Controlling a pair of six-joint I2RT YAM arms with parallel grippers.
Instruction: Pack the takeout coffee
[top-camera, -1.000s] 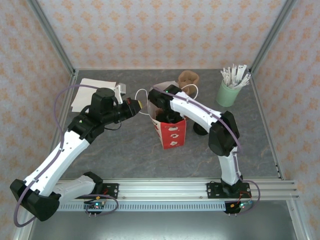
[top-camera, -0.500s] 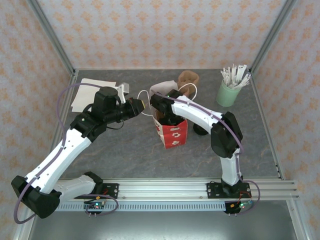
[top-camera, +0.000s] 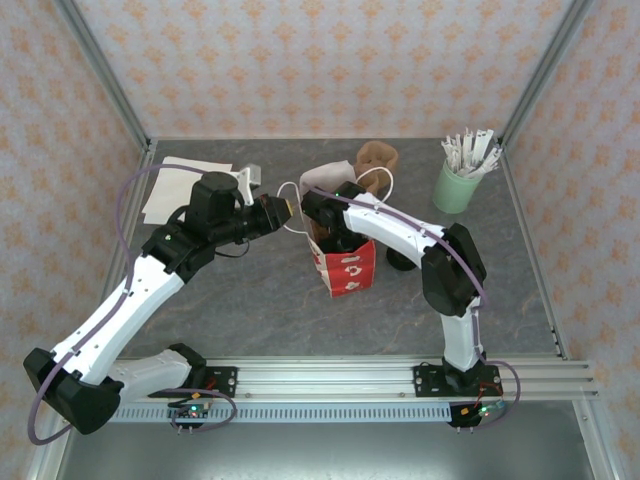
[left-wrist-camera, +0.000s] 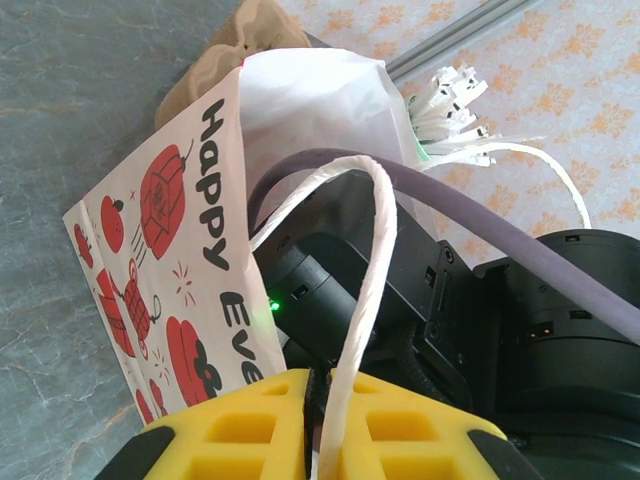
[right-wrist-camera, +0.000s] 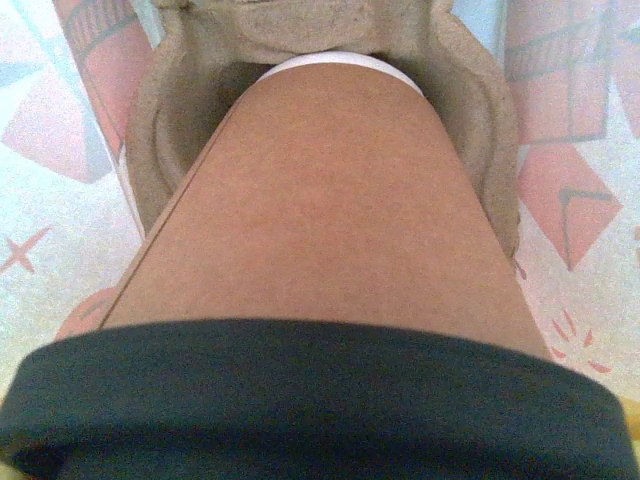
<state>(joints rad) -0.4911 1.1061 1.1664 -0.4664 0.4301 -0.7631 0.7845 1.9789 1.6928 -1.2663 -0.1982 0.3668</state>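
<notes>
The left arm (top-camera: 115, 315) and right arm (top-camera: 395, 222) have white links, black joints and purple cables (top-camera: 125, 205).

Red-and-white paper bag (left-wrist-camera: 170, 250): black lettering "Happy Eve", rest of word hidden.

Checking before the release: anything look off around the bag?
Nothing spilled or damaged. One oddity: the right arm's purple cable crosses just behind the bag handle that the left end effector pinches; can't tell if it's caught in the loop. The cup lines up straight with a slot of the tray inside the bag.
</notes>
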